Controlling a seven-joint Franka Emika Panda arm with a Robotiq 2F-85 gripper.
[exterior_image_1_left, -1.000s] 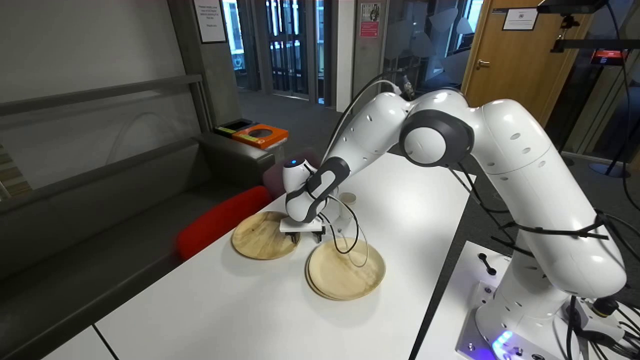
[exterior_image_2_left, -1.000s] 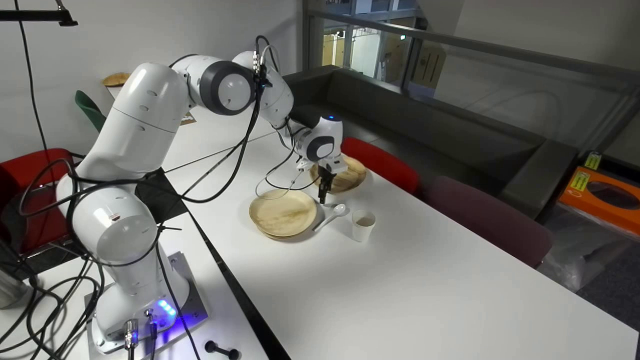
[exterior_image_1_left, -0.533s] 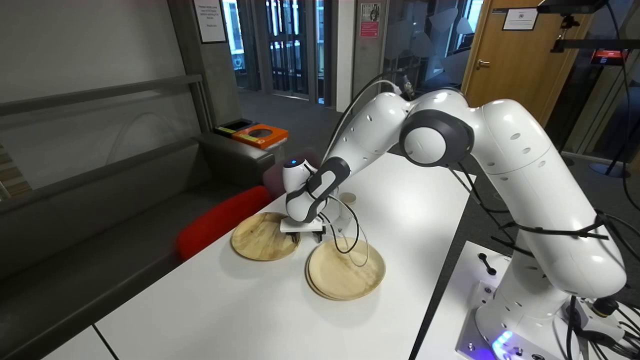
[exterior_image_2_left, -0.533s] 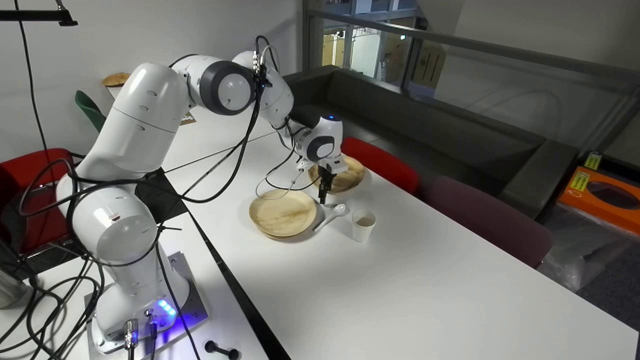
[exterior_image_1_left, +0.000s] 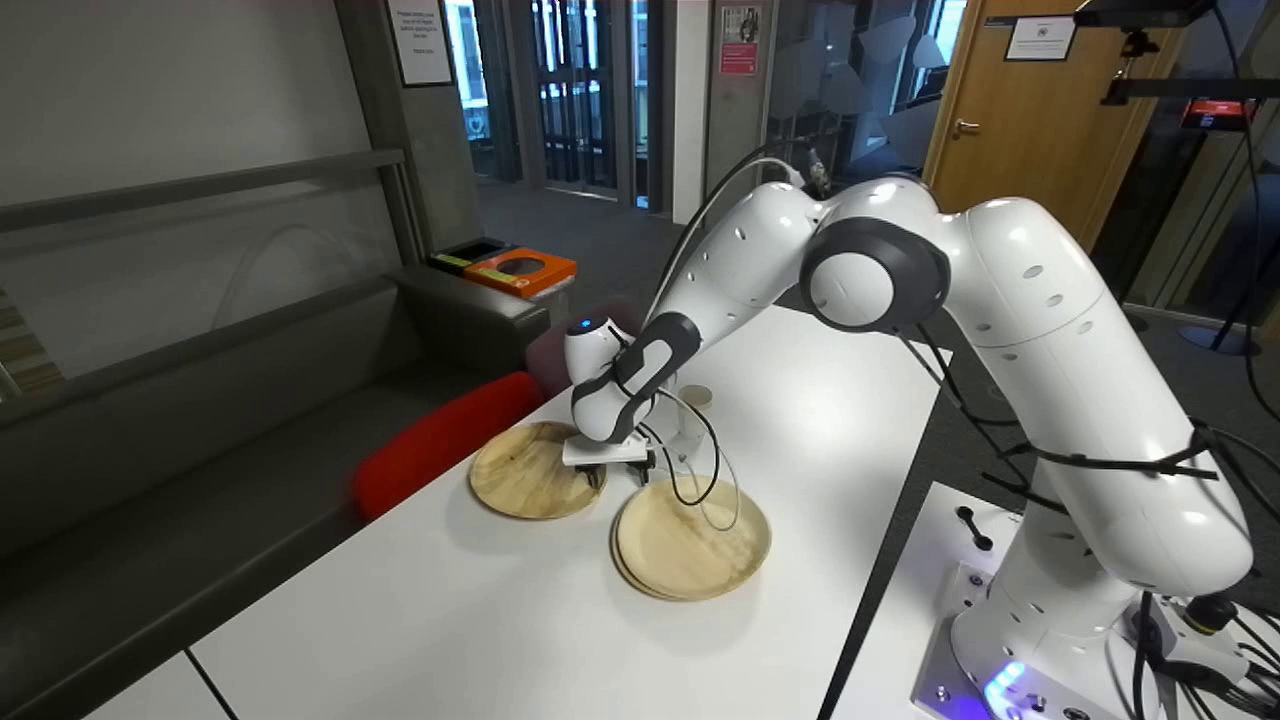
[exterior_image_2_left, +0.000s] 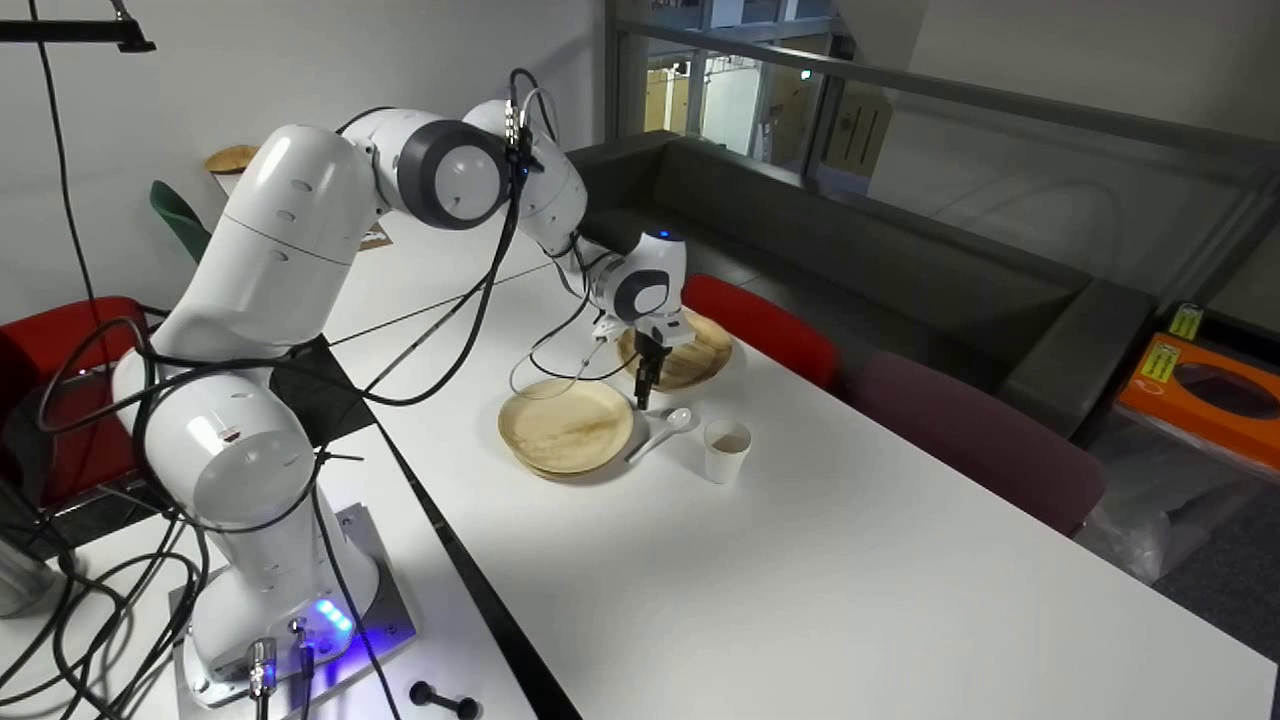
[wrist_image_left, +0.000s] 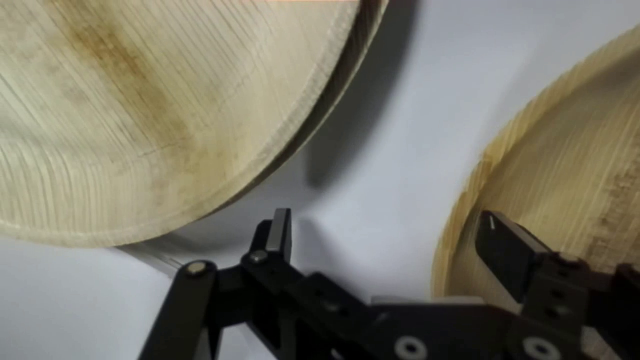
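Observation:
My gripper (wrist_image_left: 386, 225) stands open low over the white table, with nothing clamped between its fingers. In the wrist view the rim of a single wooden plate (wrist_image_left: 560, 165) passes between the jaws. One finger (wrist_image_left: 505, 250) is inside that plate near its rim; whether it touches cannot be told. The opposite finger (wrist_image_left: 280, 235) is over bare table, close to a stack of paler plates (wrist_image_left: 165, 120). Both exterior views have the gripper (exterior_image_1_left: 616, 477) between the single plate (exterior_image_1_left: 525, 470) and the stack (exterior_image_1_left: 695, 540). A white spoon (exterior_image_2_left: 665, 432) lies beside the stack.
A pale cup (exterior_image_2_left: 726, 450) stands upright on the table (exterior_image_2_left: 850, 560) past the spoon. Cables (exterior_image_1_left: 715, 450) from the arm hang down over the stacked plates. A red chair (exterior_image_1_left: 445, 440) and a dark purple chair (exterior_image_2_left: 975, 440) line the table's far edge.
In an exterior view the single plate has shifted slightly towards the stack over the last half second, and the gripper has moved slightly the same way. The stack, spoon and cup have not moved.

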